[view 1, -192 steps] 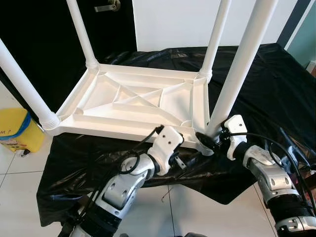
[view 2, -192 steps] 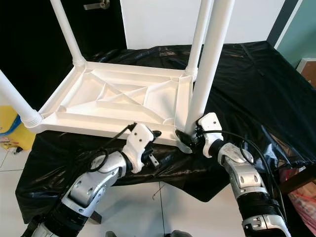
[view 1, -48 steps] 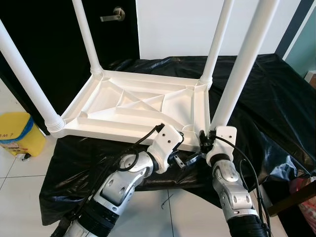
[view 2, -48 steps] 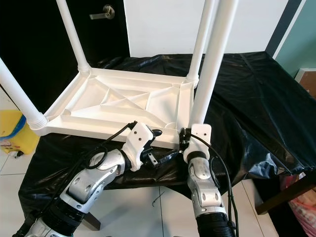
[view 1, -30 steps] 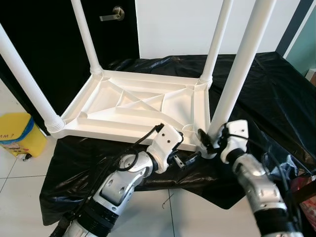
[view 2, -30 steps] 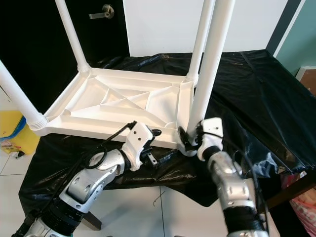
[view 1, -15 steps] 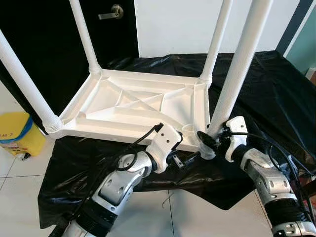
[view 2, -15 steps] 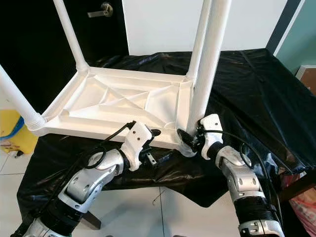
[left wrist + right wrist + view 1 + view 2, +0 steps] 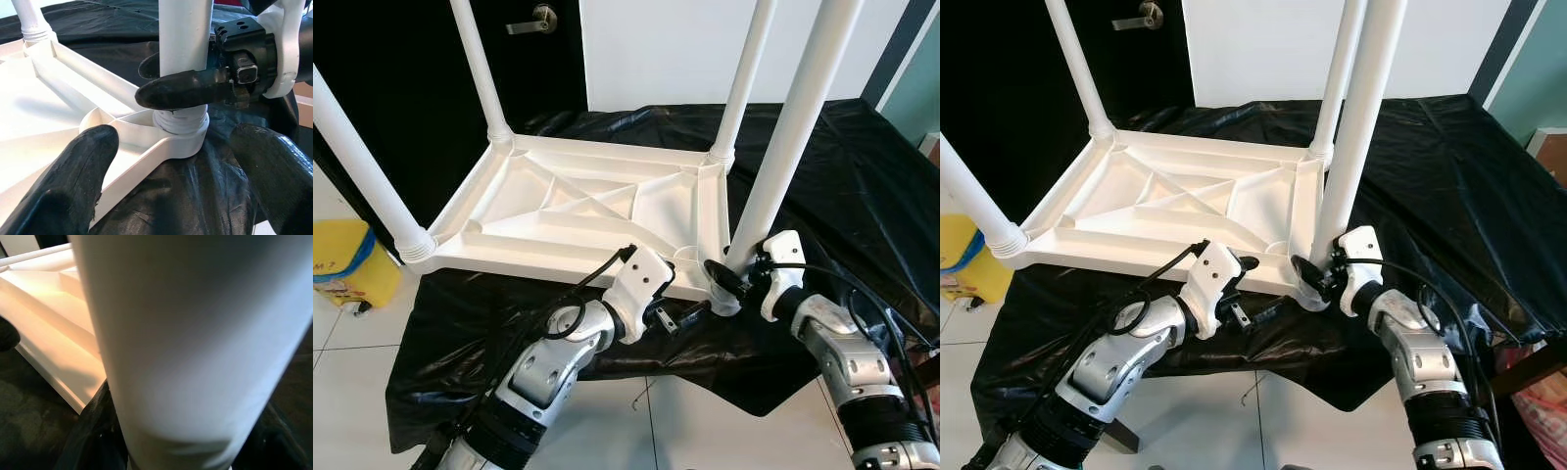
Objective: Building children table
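The table (image 9: 597,211) lies upside down on the black-draped bench (image 9: 862,176), four legs up. The right gripper (image 9: 722,279) is clamped round the near leg (image 9: 781,147) at its socket; best twist it straight, keeping it upright. The left gripper (image 9: 674,318), fingers apart, waits just beside that corner.
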